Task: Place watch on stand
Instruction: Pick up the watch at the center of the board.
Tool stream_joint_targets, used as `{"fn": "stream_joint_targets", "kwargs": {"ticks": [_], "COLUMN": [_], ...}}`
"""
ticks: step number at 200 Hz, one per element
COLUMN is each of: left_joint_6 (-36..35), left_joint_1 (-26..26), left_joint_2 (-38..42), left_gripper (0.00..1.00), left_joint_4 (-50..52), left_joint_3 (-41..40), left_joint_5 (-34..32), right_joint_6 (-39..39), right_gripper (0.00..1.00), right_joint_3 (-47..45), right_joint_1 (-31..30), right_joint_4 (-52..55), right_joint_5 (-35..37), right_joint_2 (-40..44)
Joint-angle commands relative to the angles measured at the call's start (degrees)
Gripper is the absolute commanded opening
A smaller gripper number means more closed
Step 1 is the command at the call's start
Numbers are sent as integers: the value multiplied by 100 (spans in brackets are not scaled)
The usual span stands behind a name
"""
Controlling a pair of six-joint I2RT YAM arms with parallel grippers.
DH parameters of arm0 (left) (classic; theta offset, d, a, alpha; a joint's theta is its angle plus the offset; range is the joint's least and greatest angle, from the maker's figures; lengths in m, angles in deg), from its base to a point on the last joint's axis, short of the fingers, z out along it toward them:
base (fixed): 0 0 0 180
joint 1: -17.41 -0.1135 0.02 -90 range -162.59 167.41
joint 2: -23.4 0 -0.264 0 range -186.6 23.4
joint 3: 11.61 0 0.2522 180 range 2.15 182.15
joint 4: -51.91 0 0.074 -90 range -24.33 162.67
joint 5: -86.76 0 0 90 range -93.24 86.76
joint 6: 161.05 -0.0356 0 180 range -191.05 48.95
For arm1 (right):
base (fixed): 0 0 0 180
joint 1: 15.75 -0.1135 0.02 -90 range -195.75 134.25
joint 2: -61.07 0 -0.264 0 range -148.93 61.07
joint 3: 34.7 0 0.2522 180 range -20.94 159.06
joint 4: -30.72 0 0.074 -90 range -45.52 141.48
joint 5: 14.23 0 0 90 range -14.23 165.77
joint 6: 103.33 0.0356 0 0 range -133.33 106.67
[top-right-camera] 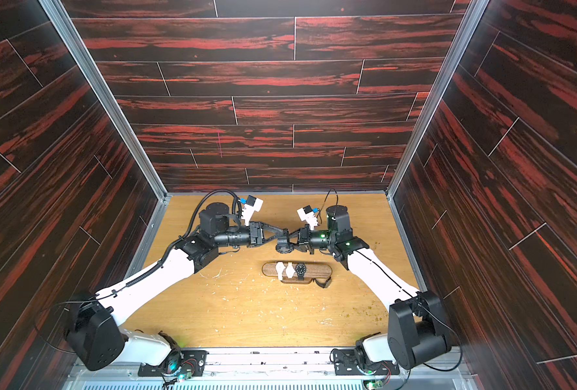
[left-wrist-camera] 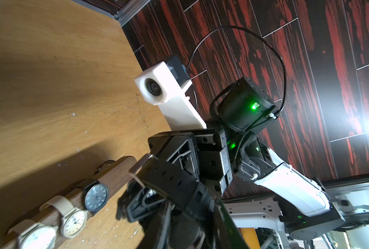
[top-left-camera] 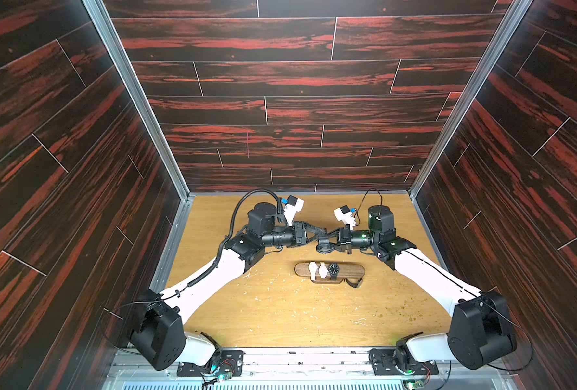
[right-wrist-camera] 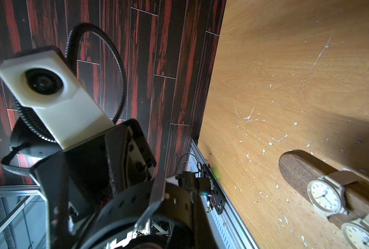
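The watch (top-left-camera: 324,246) hangs in the air behind the stand (top-left-camera: 351,270), between both arms. The left gripper (top-left-camera: 321,233) is still part open at its black strap, and the right gripper (top-left-camera: 331,236) is clenched on it. Three other watches (top-left-camera: 322,269) sit on the stand on the table (top-left-camera: 280,314).

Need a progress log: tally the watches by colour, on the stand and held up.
White watches on the stand: 2
Black watch on the stand: 1
Black watch held up: 1
Total: 4
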Motion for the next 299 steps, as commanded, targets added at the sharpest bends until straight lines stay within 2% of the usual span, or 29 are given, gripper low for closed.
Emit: {"fn": "stream_joint_targets", "kwargs": {"ticks": [1, 61, 77, 91, 98, 122, 173, 195, 255, 299], "left_joint_6": [268, 525, 536, 561, 573, 619, 769, 890, 1071, 1142], "left_joint_1": [-1, 0, -1, 0, -1, -1, -1, 0, 2, -1], "left_joint_2": [-79, -126, -146, -187, -217, -312, -558, -593, -585, -572], "left_gripper": [35, 27, 18, 3, 1, 0, 0, 0, 0, 0], "left_joint_4": [-481, -757, -744, -745, -748, -753, -781, -883, -1055, -1087], "left_joint_3": [167, 147, 186, 223, 243, 314, 560, 592, 576, 561], "left_joint_5": [404, 427, 418, 418, 419, 393, 426, 427, 395, 326], "right_joint_6": [42, 23, 10, -45, -115, -286, -515, -797, -1218, -1856], "right_gripper": [0, 0, 0, 0, 0, 1, 30, 36, 40, 40], "right_joint_3": [233, 239, 238, 253, 275, 311, 255, 245, 70, 21], "right_joint_1": [26, 25, 25, 27, 27, 27, 27, 25, 222, 239], "right_joint_4": [-124, -156, -150, -93, -6, 226, 409, 687, 1026, 1526], "right_joint_5": [-100, -66, -65, -45, -17, 47, 119, 286, 775, 1419], "right_joint_2": [-118, -258, -270, -271, -275, -245, -97, 47, 431, 893]}}
